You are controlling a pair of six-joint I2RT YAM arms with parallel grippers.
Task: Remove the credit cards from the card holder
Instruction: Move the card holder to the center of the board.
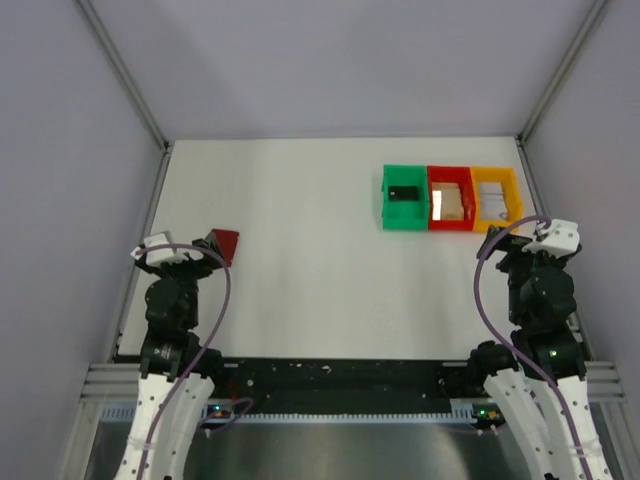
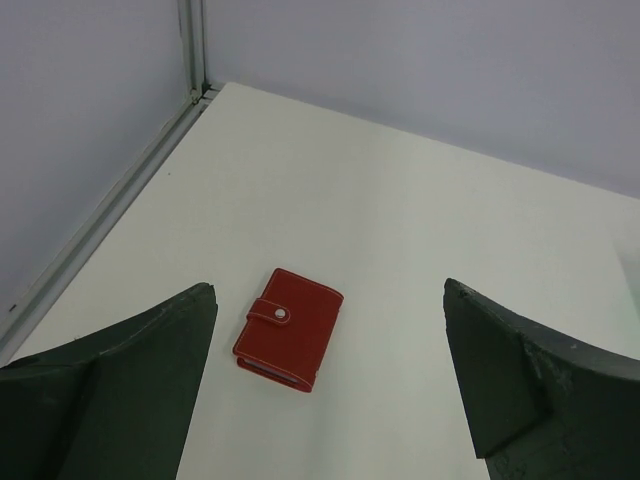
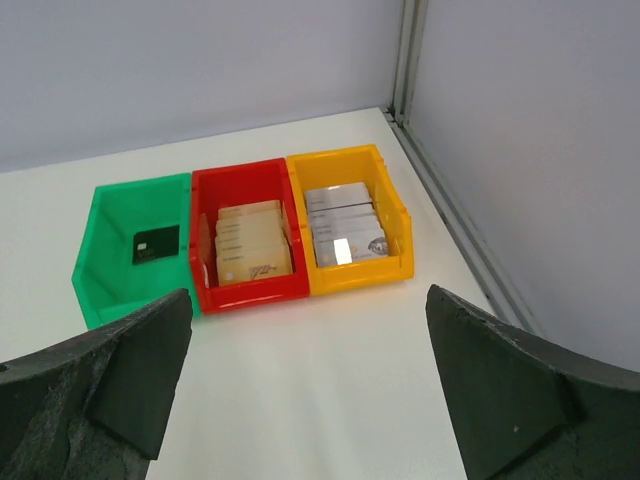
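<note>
1. Left gripper (image 2: 328, 288): it is hovering above the table (image 1: 300, 220) near the left edge, with its two dark fingers (image 2: 150, 370) spreading wide apart and gripping nothing.
2. Right gripper (image 3: 308, 292): it is hanging above the right side of the table, its fingers (image 3: 500, 380) likewise gaping wide, with nothing between them.
3. Card holder (image 2: 290, 328): the small dark red wallet is lying flat on the white table, just ahead of the left gripper and framed between its fingers without touching either. Its side tab (image 2: 272, 314) is wrapping over the edge with the snap pressed down, so the holder is sitting closed. Whether cards are inside cannot be told.
4. Green bin (image 3: 95, 250): it is standing at the far right of the table, leftmost in a row of three touching bins, and holding one dark grey credit card (image 3: 156, 243) lying flat on its floor.
5. Red bin (image 3: 245, 293): it is sitting in the middle of the row and holding a stack of tan credit cards (image 3: 252, 243).
6. Yellow bin (image 3: 360, 272): it is sitting rightmost, near the right wall, and holding pale grey credit cards (image 3: 343, 232), one catching a bright glare.
7. Grey walls (image 1: 340, 60): plain panels are enclosing the table on three sides.
</note>
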